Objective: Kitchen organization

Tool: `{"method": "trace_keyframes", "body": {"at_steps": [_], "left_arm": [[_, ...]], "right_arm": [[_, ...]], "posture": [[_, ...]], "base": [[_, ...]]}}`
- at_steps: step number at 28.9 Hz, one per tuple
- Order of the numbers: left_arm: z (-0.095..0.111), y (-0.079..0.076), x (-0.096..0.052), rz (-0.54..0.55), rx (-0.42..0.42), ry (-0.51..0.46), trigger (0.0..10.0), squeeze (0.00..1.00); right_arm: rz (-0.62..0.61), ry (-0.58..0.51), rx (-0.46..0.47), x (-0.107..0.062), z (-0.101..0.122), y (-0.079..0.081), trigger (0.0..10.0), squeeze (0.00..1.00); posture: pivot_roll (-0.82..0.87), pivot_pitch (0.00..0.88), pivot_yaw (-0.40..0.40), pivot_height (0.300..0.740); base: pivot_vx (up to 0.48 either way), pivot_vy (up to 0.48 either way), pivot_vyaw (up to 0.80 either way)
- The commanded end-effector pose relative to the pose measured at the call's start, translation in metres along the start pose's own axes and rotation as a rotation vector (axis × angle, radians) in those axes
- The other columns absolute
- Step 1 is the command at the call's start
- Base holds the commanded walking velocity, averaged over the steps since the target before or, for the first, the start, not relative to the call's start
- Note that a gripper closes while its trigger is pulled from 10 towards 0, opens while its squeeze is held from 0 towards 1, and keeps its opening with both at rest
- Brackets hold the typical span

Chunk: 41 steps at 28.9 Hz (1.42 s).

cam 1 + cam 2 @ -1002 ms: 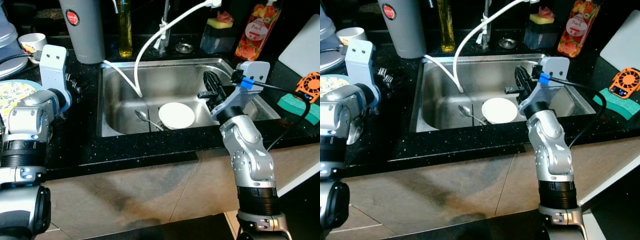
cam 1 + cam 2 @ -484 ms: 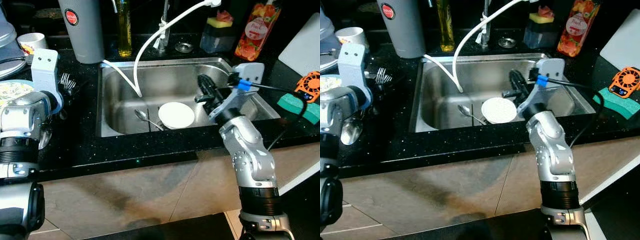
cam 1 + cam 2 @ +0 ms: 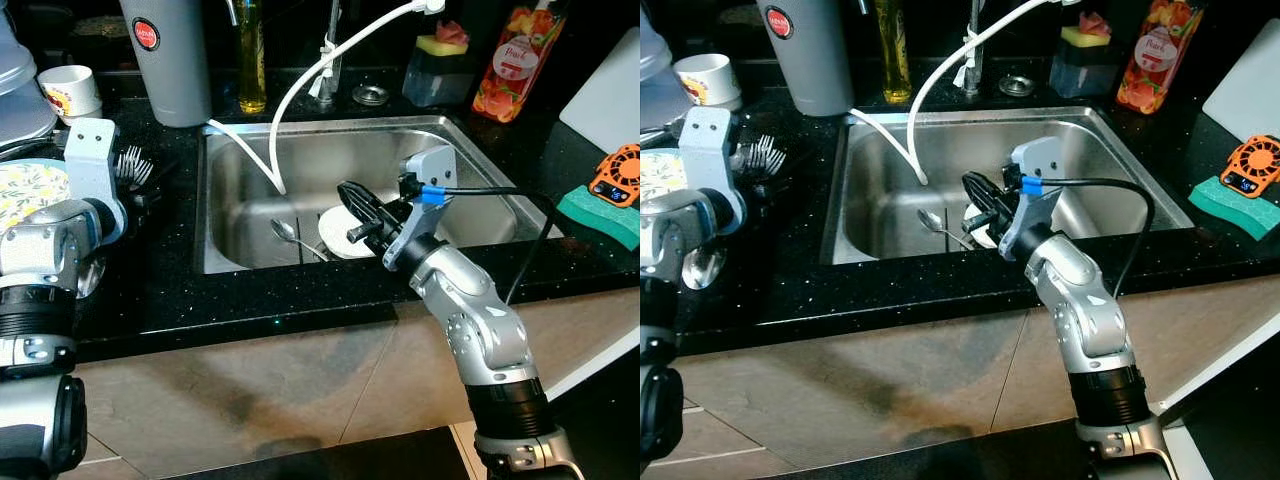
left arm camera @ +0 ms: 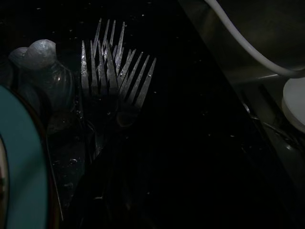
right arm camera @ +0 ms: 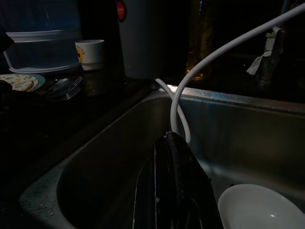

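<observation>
The right hand (image 3: 352, 200) is held over the sink (image 3: 240, 150), above its rim, its black fingers pressed together and empty, higher than the white plate (image 3: 345, 240) on the sink floor. A spoon (image 3: 285, 232) lies beside the plate. Left of the sink, forks (image 4: 112, 71) rest on the black table (image 3: 170, 290) near the left arm; whether that hand is wide or narrow cannot be told.
</observation>
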<state>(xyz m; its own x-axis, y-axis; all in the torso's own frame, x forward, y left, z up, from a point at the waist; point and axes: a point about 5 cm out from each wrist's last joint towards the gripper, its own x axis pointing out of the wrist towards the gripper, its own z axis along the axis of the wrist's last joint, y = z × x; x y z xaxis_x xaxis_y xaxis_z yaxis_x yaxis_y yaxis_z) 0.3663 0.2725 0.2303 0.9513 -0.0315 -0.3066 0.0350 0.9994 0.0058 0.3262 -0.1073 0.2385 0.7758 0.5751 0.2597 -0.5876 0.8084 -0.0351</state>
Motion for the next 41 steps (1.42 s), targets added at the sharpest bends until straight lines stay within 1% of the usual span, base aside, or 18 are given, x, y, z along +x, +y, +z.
{"method": "trace_keyframes", "body": {"at_steps": [1, 2, 3, 4, 6, 7, 8, 13, 17, 19, 20, 21, 26, 30, 31, 32, 37, 41], "left_arm": [[-0.023, 0.014, -0.001, 0.045, -0.027, 0.094, 10.0, 0.0], [-0.026, 0.013, 0.0, 0.026, -0.043, 0.106, 9.1, 0.0], [-0.028, 0.011, 0.0, 0.002, -0.054, 0.117, 5.3, 0.0], [-0.028, 0.011, 0.0, 0.002, -0.054, 0.117, 5.3, 0.0], [-0.03, 0.007, 0.0, -0.03, -0.061, 0.129, 1.8, 0.0], [-0.03, 0.007, 0.0, -0.03, -0.061, 0.129, 1.8, 0.0], [-0.032, 0.005, 0.001, -0.034, -0.03, 0.134, 0.0, 0.0], [-0.031, 0.007, 0.002, 0.028, 0.155, 0.131, 0.0, 0.0], [-0.016, 0.013, 0.002, 0.155, 0.309, 0.046, 0.0, 0.0], [0.002, 0.003, 0.0, 0.122, 0.28, -0.069, 0.0, 0.0], [0.013, -0.002, -0.002, 0.109, 0.296, -0.136, 1.4, 0.0], [0.025, -0.009, -0.006, 0.081, 0.305, -0.209, 10.0, 0.0], [0.071, -0.052, -0.025, -0.124, 0.232, -0.47, 10.0, 0.0], [0.088, -0.087, -0.028, -0.289, 0.129, -0.536, 10.0, 0.0], [0.088, -0.087, -0.028, -0.289, 0.129, -0.536, 10.0, 0.0], [0.086, -0.104, -0.021, -0.325, 0.115, -0.523, 10.0, 0.0], [0.08, -0.147, 0.007, -0.366, 0.017, -0.488, 10.0, 0.0], [0.086, -0.16, 0.013, -0.343, -0.024, -0.58, 10.0, 0.0]], "right_arm": [[0.001, 0.006, 0.0, 0.0, 0.001, -0.002, 10.0, 0.0], [0.001, 0.002, 0.0, 0.0, 0.002, -0.002, 10.0, 0.0], [0.002, 0.0, 0.0, 0.0, 0.002, -0.002, 10.0, 0.0], [0.002, 0.0, 0.0, 0.0, 0.002, -0.002, 10.0, 0.0], [-0.001, -0.004, 0.002, 0.001, 0.003, -0.002, 10.0, 0.0], [-0.001, -0.004, 0.002, 0.001, 0.003, -0.002, 10.0, 0.0], [-0.004, -0.008, 0.004, 0.0, 0.003, -0.002, 10.0, 0.0], [-0.023, -0.024, 0.01, 0.0, 0.005, -0.004, 10.0, 0.0], [-0.028, -0.029, 0.013, 0.0, 0.005, -0.005, 10.0, 0.0], [-0.029, -0.032, 0.015, 0.0, 0.005, -0.005, 10.0, 0.0], [-0.031, -0.032, 0.015, 0.0, 0.005, -0.005, 10.0, 0.0], [-0.033, -0.034, 0.015, 0.0, 0.006, -0.005, 10.0, 0.0], [-0.057, -0.047, 0.017, 0.0, 0.008, -0.007, 10.0, 0.0], [-0.122, -0.078, 0.02, 0.001, 0.012, -0.014, 10.0, 0.0], [-0.122, -0.078, 0.02, 0.001, 0.012, -0.014, 10.0, 0.0], [-0.162, -0.097, 0.024, 0.0, 0.015, -0.018, 10.0, 0.0], [-0.249, -0.163, 0.031, -0.002, 0.027, -0.028, 10.0, 0.0], [-0.27, -0.196, 0.019, -0.003, 0.033, -0.03, 10.0, 0.0]], "posture": [[0.15, 0.087, -0.008, 0.74], [0.15, 0.087, -0.009, 0.74], [0.15, 0.086, -0.009, 0.74], [0.15, 0.086, -0.009, 0.74], [0.15, 0.085, -0.009, 0.74], [0.15, 0.085, -0.009, 0.74], [0.15, 0.085, -0.009, 0.74], [0.15, 0.083, -0.008, 0.74], [0.15, 0.08, -0.011, 0.74], [0.15, 0.076, -0.013, 0.74], [0.15, 0.076, -0.013, 0.74], [0.15, 0.075, -0.014, 0.74], [0.14, 0.064, -0.018, 0.74], [0.13, 0.052, -0.021, 0.74], [0.13, 0.052, -0.021, 0.74], [0.13, 0.049, -0.021, 0.74], [0.12, 0.042, -0.019, 0.74], [0.1, 0.041, -0.01, 0.74]], "base": [[0.0, 0.0, 0.0], [0.0, 0.0, 0.0], [0.0, 0.0, 0.0], [0.0, 0.0, 0.0], [0.0, 0.0, 0.0], [0.0, 0.0, 0.0], [0.0, 0.0, 0.0], [0.0, 0.0, 0.0], [0.0, 0.0, 0.0], [0.0, 0.0, 0.0], [0.0, 0.0, 0.0], [0.0, 0.0, 0.0], [0.0, 0.0, 0.0], [0.0, 0.0, 0.0], [0.0, 0.0, 0.0], [0.0, 0.0, 0.0], [0.0, 0.0, 0.0], [0.0, 0.0, 0.0]]}}
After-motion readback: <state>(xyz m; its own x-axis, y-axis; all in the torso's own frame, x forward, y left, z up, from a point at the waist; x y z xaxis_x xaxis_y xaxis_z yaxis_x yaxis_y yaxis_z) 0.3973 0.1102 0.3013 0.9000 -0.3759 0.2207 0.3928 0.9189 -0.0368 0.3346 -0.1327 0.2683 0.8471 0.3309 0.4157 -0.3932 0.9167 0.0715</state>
